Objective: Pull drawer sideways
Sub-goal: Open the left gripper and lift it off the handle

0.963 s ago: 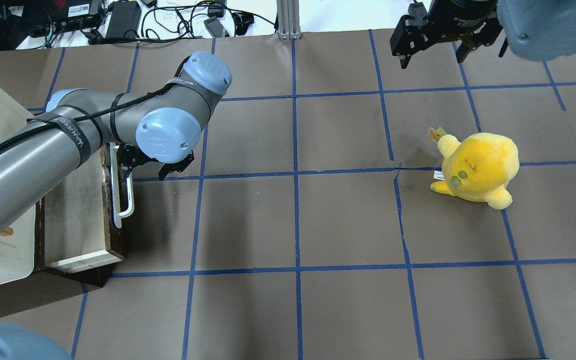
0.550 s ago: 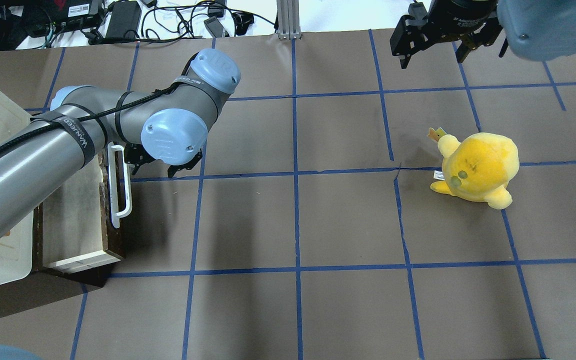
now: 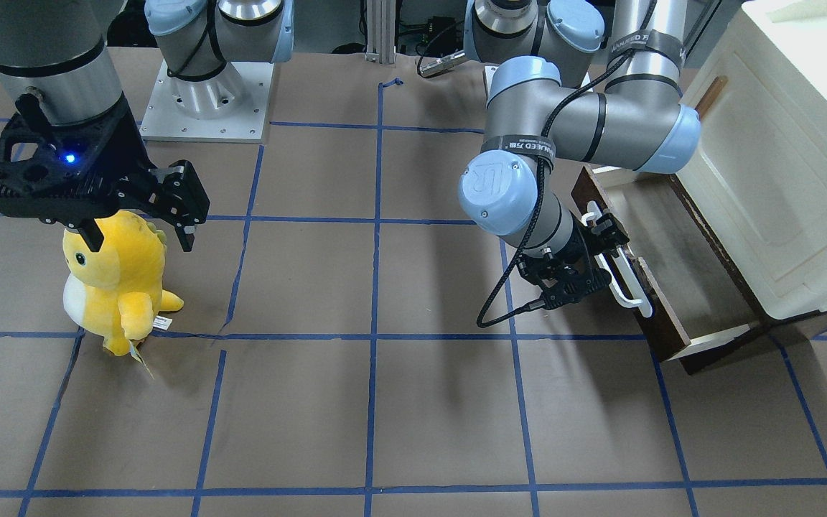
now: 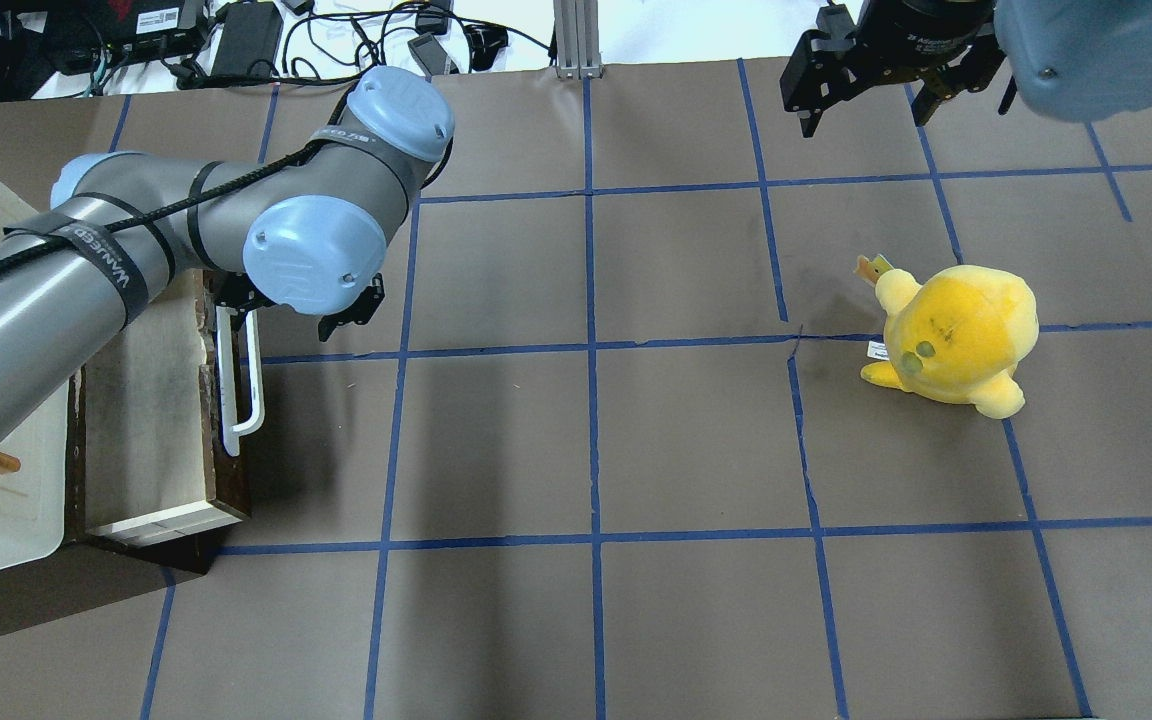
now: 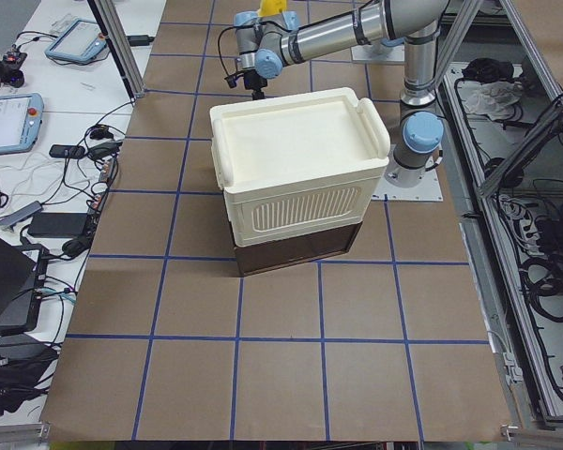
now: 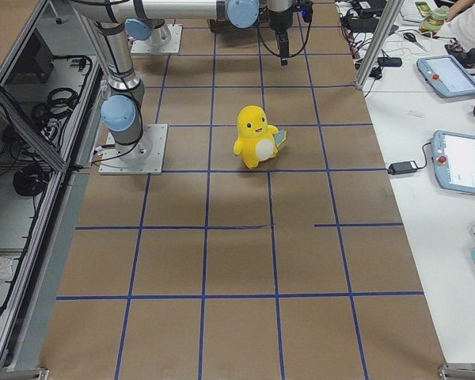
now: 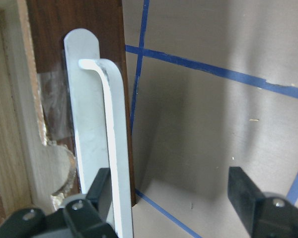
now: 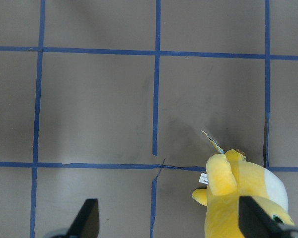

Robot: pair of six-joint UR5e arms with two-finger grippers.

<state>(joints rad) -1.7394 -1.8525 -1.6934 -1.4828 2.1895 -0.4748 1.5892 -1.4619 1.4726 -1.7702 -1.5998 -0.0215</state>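
Note:
The drawer (image 4: 146, 400) stands pulled out from under the cream-white cabinet at the table's left, pale wood inside, dark brown front (image 7: 74, 20). Its white bar handle (image 4: 236, 400) runs along the front; it also shows in the front view (image 3: 625, 283) and the left wrist view (image 7: 111, 148). My left gripper (image 4: 294, 318) is open at the handle's far end. In the wrist view (image 7: 171, 198) the bar runs right beside one finger (image 7: 102, 191); the other finger (image 7: 246, 198) is well apart over the table. My right gripper (image 4: 861, 100) is open and empty, high at the far right.
The cream-white cabinet (image 3: 779, 179) with a small brown handle sits over the drawer. A yellow plush toy (image 4: 956, 335) stands on the right half of the table, below my right gripper (image 3: 137, 230). Brown table paper has a blue tape grid.
My left arm swung a little right, then back left and farther away, bringing the gripper to the handle's far end. The drawer has barely shifted. The right arm has not moved.

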